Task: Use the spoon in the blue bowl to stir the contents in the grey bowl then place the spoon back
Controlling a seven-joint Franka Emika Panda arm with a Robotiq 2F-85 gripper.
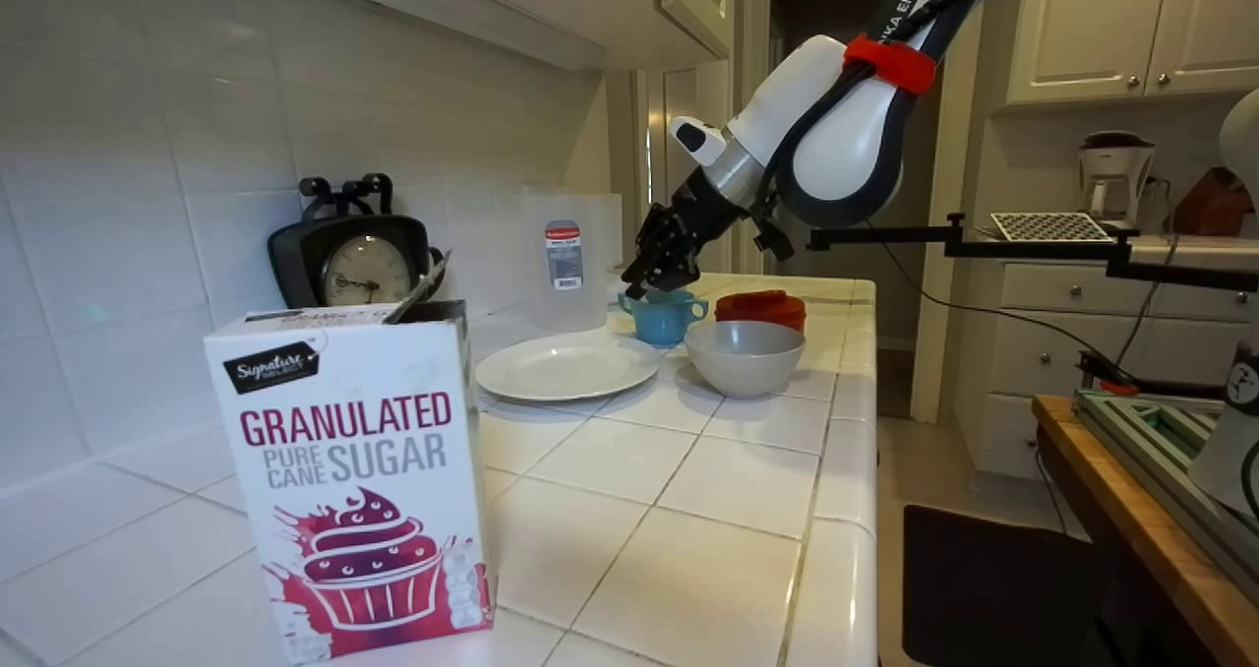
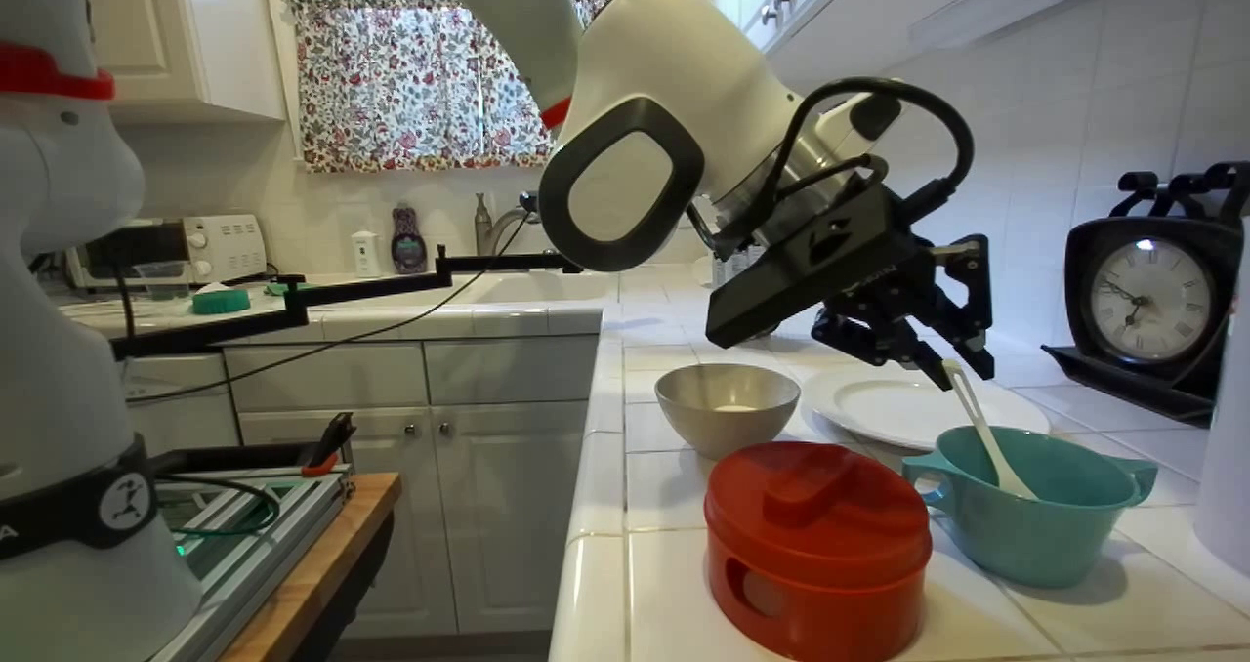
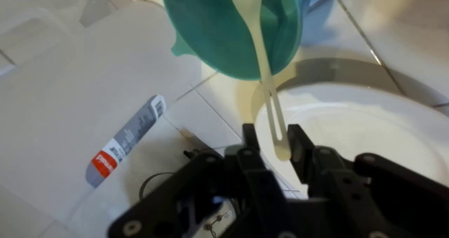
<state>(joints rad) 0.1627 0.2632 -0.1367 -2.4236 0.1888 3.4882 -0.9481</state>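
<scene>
In an exterior view, the slender off-white spoon leans inside the small teal-blue bowl, handle rising to the black two-fingered hand. In an exterior view, the round pale-grey bowl sits near the teal-blue bowl; wrist view now, jaws narrowly parted astride the handle tip.

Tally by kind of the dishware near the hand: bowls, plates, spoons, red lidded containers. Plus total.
Bowl: 2 (blue bowl, grey bowl)
White plate: 1
Spoon: 1
Red lidded container: 1
Total: 5
</scene>
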